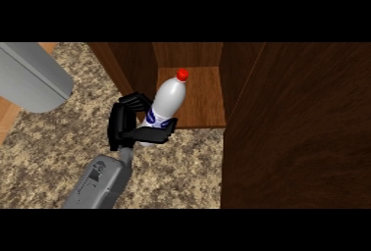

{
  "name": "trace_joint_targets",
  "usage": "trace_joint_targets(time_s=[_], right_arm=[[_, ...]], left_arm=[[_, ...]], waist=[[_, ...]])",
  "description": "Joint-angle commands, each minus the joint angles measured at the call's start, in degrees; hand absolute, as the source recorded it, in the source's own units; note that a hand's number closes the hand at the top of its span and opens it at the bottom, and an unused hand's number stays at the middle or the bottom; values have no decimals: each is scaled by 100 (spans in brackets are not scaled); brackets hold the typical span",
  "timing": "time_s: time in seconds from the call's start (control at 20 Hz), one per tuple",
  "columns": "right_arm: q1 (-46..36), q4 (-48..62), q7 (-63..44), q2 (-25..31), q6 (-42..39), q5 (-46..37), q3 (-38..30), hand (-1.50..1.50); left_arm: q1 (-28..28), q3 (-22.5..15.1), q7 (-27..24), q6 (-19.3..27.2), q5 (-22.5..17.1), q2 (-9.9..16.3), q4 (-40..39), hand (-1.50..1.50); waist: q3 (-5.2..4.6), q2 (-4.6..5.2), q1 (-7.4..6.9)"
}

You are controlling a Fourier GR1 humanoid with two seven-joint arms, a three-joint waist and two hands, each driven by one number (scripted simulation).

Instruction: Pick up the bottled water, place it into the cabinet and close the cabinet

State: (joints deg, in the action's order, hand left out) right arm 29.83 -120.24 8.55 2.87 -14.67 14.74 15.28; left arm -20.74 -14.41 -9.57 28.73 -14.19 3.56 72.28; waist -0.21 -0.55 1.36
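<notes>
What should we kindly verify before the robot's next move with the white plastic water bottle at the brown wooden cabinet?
1. Grasp: ok. The black left hand is curled round the white plastic bottle.
2. Red cap in place: ok, and it points toward the cabinet.
3. Cabinet open: ok. The brown wooden shelf shows.
4. Room on the shelf: ok. Bare wood shows beside the bottle.
5. Bottle resting on the shelf: cannot tell. The hand hides its base.
6. Right hand away from the cabinet: cannot tell. It is not in view.
</notes>
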Motion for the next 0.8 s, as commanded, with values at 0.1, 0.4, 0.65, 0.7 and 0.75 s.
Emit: trace_joint_targets(time_s=[0.1,0.4,0.65,0.7,0.75], right_arm=[[-75,112,36,52,-104,-17,41,-150],[-64,126,48,43,-125,5,86,-150],[-140,130,-44,158,-257,143,50,-150],[-66,226,43,103,-211,44,90,-150],[-167,193,-43,82,-185,114,76,-150]], left_arm=[[-1815,57,553,534,411,-282,-914,150],[-1784,-111,702,788,755,-28,-1033,150],[-1705,-153,635,1063,985,76,-1273,150],[-1720,-44,676,931,942,304,-1296,150],[-1689,-184,603,1076,1091,201,-1405,150]], waist=[[30,146,383],[29,156,433],[27,199,513],[25,184,468],[24,194,459]])
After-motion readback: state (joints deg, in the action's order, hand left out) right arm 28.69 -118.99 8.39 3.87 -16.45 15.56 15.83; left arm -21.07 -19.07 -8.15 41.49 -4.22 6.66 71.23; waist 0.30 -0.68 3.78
